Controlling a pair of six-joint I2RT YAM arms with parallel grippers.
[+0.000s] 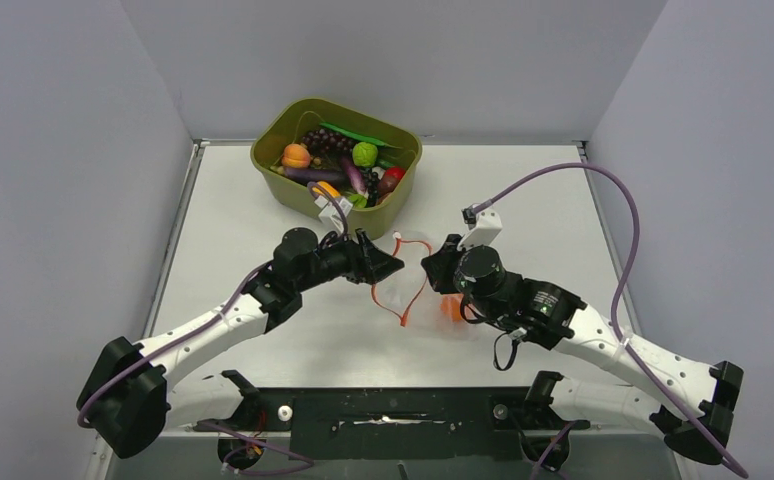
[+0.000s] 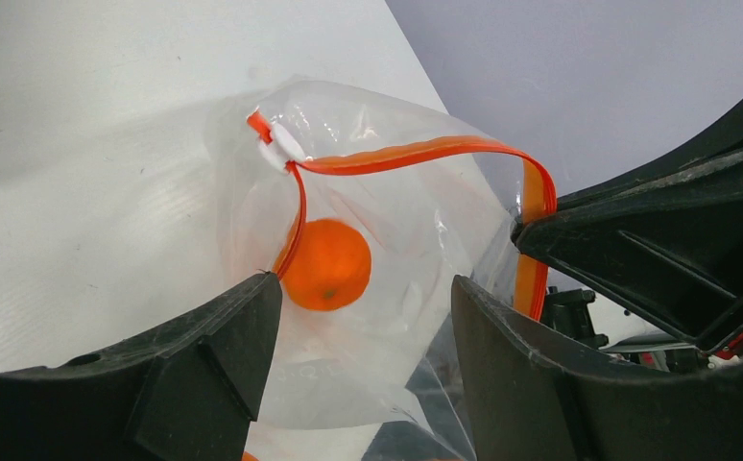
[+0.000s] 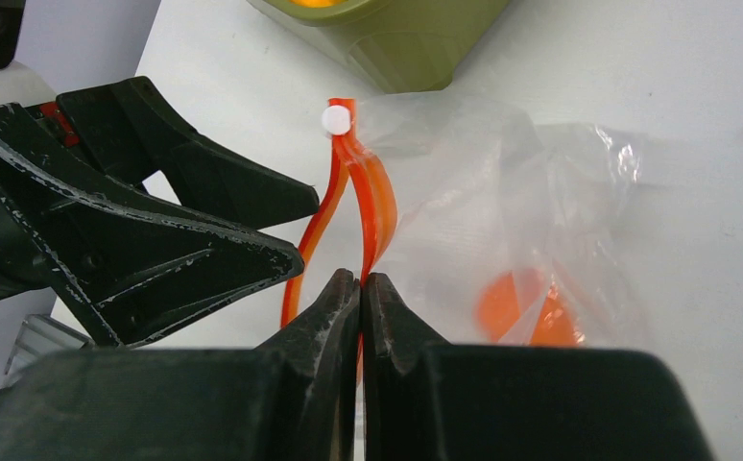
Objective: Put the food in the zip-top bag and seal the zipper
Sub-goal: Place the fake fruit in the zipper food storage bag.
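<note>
Filling looks barely begun: the right jaws are pinched shut on the zipper [image 3: 377, 206], holding open the crumpled clear zip-top bag [image 3: 540, 192] on the surface between the arms, one orange fruit [image 2: 326, 264] seemingly inside, while the left jaws are part open at the bag's mouth.

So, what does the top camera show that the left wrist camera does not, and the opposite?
Only the top camera: the green tub with the toy food at the far side of the table.
Only the left wrist camera: the left gripper open, with one finger on each side of the bag.
Both: the clear bag with its mouth open, one orange fruit inside it, and the right gripper shut on the zipper.
</note>
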